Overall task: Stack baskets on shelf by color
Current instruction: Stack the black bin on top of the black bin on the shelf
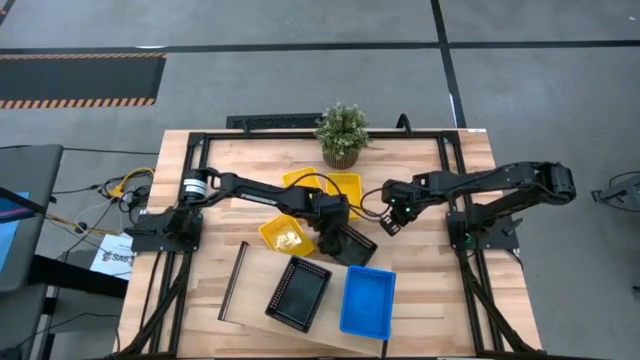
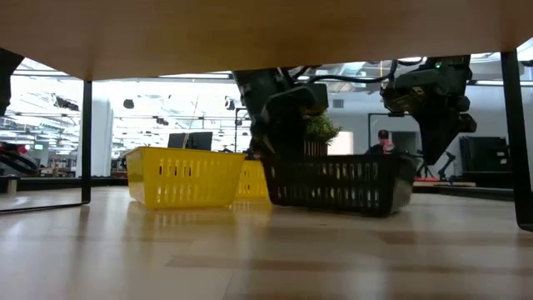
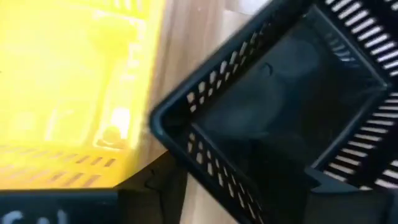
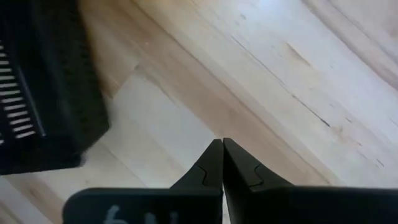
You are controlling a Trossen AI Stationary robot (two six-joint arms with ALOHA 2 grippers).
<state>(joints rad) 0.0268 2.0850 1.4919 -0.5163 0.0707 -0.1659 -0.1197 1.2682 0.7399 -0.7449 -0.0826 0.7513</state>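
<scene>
Left tool (image 1: 338, 232) on black basket (image 1: 352, 244) rim

We can read almost nothing here. A white paper sheet (image 1: 112, 257) lying at about nine o'clock of the table, beside the left arm's base, carries dark print, but the letters are too small for us to make out. Pale handwritten marks show on each wrist camera's own gripper body, yet we cannot decipher them either.
</scene>
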